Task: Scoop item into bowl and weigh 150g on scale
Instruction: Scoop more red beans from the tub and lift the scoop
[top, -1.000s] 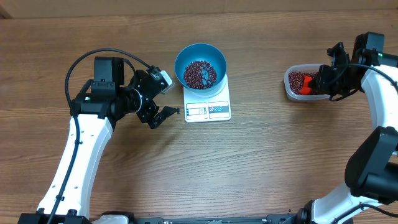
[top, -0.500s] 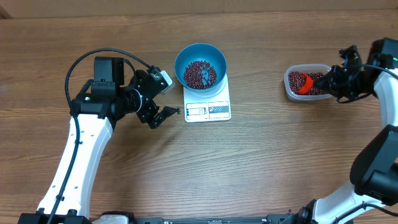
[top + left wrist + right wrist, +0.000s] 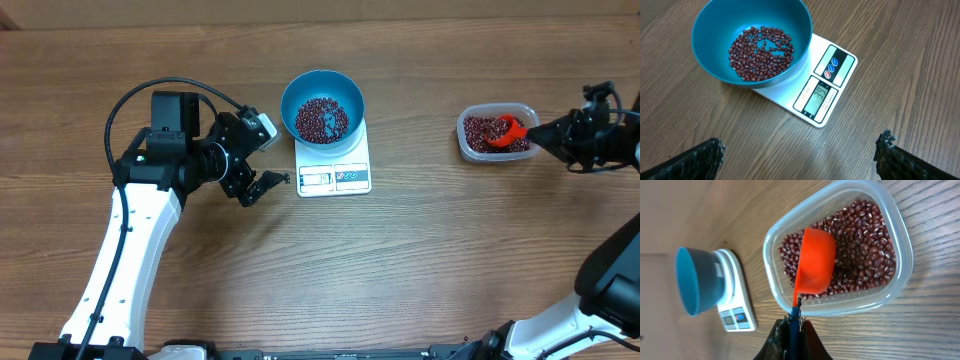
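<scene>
Beans (image 3: 322, 118) in bowl (image 3: 292, 98); bowl on scale (image 3: 334, 178). Tub (image 3: 463, 136) holding scoop (image 3: 511, 128) well right of scale.

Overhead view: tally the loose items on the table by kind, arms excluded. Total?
Blue bowl: 1
Clear tub: 1
Scale: 1
Orange scoop: 1
Total: 4

Round blue bowl (image 3: 293, 93) sits upright on the far part of the flat white scale (image 3: 335, 178). The scale's display and buttons at its near edge are uncovered. Dark red-brown beans (image 3: 322, 119) form a thin loose layer on the bowl's bottom. More lie in a clear tub (image 3: 462, 136) well right of the scale.
</scene>
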### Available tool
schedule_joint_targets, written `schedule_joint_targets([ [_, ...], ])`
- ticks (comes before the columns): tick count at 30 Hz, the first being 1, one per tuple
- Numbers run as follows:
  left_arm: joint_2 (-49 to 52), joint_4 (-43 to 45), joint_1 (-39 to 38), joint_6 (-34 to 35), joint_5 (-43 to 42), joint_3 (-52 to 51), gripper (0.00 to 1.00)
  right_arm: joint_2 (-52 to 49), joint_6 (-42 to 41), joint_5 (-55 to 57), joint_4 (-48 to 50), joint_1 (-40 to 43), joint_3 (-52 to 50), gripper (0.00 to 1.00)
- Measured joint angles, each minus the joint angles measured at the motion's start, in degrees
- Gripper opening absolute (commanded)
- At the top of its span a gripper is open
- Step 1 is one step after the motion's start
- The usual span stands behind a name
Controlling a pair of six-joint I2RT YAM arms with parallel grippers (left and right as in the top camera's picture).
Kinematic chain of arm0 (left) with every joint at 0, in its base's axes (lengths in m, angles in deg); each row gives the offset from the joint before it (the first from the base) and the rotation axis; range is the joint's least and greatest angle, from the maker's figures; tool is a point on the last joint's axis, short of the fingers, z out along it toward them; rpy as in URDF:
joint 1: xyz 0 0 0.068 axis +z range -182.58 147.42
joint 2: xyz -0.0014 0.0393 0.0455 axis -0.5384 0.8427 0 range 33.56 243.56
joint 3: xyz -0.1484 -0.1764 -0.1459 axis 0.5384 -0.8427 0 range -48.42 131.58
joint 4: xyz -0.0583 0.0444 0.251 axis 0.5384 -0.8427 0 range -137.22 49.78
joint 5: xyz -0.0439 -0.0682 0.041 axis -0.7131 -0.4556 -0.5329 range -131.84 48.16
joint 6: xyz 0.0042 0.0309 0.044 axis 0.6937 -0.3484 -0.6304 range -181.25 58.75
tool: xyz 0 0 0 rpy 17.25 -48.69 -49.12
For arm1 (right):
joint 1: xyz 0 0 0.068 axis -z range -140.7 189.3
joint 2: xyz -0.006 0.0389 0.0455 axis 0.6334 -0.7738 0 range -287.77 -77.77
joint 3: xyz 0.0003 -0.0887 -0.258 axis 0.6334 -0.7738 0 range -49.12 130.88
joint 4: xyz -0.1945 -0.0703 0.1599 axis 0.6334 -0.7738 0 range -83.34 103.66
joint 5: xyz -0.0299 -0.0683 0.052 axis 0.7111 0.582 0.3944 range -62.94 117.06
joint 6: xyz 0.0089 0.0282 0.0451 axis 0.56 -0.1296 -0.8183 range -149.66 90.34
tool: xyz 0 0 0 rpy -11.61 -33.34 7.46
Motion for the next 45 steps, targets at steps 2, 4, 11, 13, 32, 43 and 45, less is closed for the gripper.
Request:
schedule_joint_targets([
  [2,0.0,0.0,0.0,0.0,0.0,0.0,1.00,0.0,0.2,-1.7,-0.6,1.2,0.0,0.04],
  [4,0.0,0.0,0.0,0.0,0.0,0.0,0.99,0.0,0.3,-3.3,-1.3,2.5,0.0,0.04],
  [11,0.0,0.0,0.0,0.0,0.0,0.0,1.00,0.0,0.9,-7.7,-3.8,6.2,0.0,0.04],
  [13,0.0,0.0,0.0,0.0,0.0,0.0,1.00,0.0,1.7,-9.4,-4.5,6.7,0.0,0.04],
  [32,0.0,0.0,0.0,0.0,0.0,0.0,0.99,0.0,8.4,-24.7,-9.6,3.8,0.0,0.04],
  [43,0.0,0.0,0.0,0.0,0.0,0.0,1.00,0.0,5.2,-30.4,-5.7,-6.2,0.0,0.04],
  [45,0.0,0.0,0.0,0.0,0.0,0.0,1.00,0.0,3.6,-30.6,-3.8,-8.4,0.0,0.04],
])
